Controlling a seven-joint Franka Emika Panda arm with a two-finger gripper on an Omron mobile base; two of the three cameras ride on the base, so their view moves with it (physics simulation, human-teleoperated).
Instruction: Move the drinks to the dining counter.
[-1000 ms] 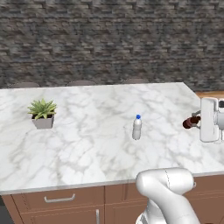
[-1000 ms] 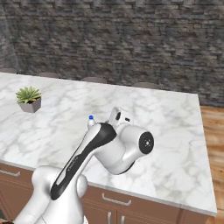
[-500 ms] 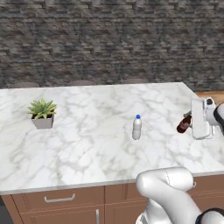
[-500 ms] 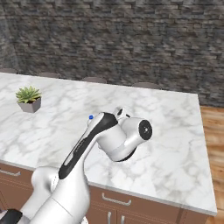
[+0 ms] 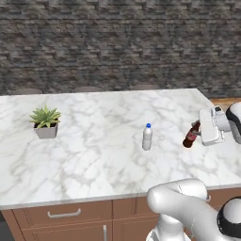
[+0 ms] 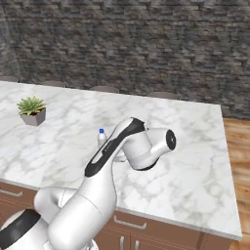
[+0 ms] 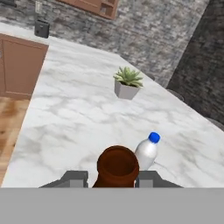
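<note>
My gripper [image 5: 196, 132] is shut on the slim dark-brown cola bottle [image 5: 190, 136], which tilts low over the right end of the dining counter [image 5: 94, 160]. I cannot tell whether its base touches the marble. In the hand view the brown bottle [image 7: 117, 167] sits between my fingertips [image 7: 75, 178]. The whitish clear bottle with a blue cap [image 5: 147, 137] stands upright mid-counter, left of the cola bottle and apart from it. This clear bottle [image 7: 148, 151] shows just beyond the brown one in the hand view, and its cap [image 6: 101, 132] peeks past my arm in the right base view.
A small potted plant [image 5: 45, 122] stands at the counter's left part, also seen as plant [image 6: 32, 110] and plant [image 7: 127, 83]. A dark stone wall rises behind the counter. Wooden floor [image 6: 239, 146] lies past the counter's right end. A small black object [image 7: 41, 28] sits on a far surface.
My gripper has carried the cola bottle leftward, further in over the counter's right end. The clear bottle and the plant stay in place.
</note>
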